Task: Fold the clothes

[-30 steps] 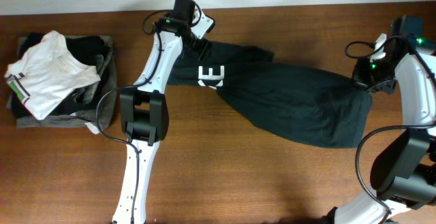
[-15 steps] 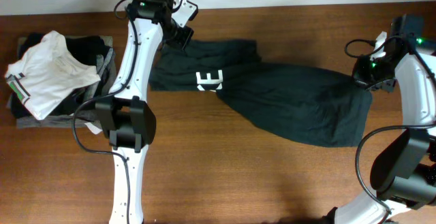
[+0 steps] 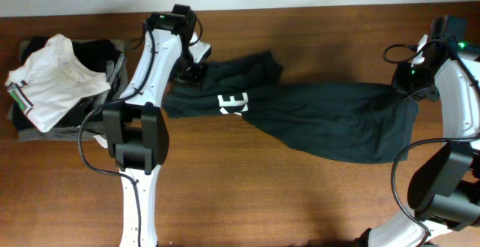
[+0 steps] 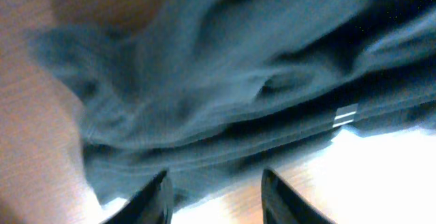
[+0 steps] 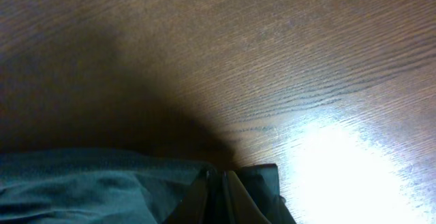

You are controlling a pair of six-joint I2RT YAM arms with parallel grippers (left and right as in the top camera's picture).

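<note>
The left claw (image 4: 214, 195) is partly open with nothing between its jaws. The blurred folds of the black garment (image 3: 214, 89) lie just ahead of its fingertips. A small white barred mark shows on that cloth in the wrist view, too blurred to read. From overhead, white block lettering (image 3: 232, 104) sits on the black garment's near side. Only an "E" can be read; the rest is lost in a fold. This claw is close to the far edge of the table (image 3: 300, 194), left of the middle, at the garment's left end.

The right claw (image 5: 219, 186) is pinched tight on a corner of the same black garment (image 3: 337, 123), near the far right corner. That garment stretches leftward from it across the middle of the table, and its left end lies by the left claw.

At the left edge lies a pile (image 3: 101, 55) of black and grey pieces, with a white shirt (image 3: 52, 82) with striped trim on top, well apart from both claws.
</note>
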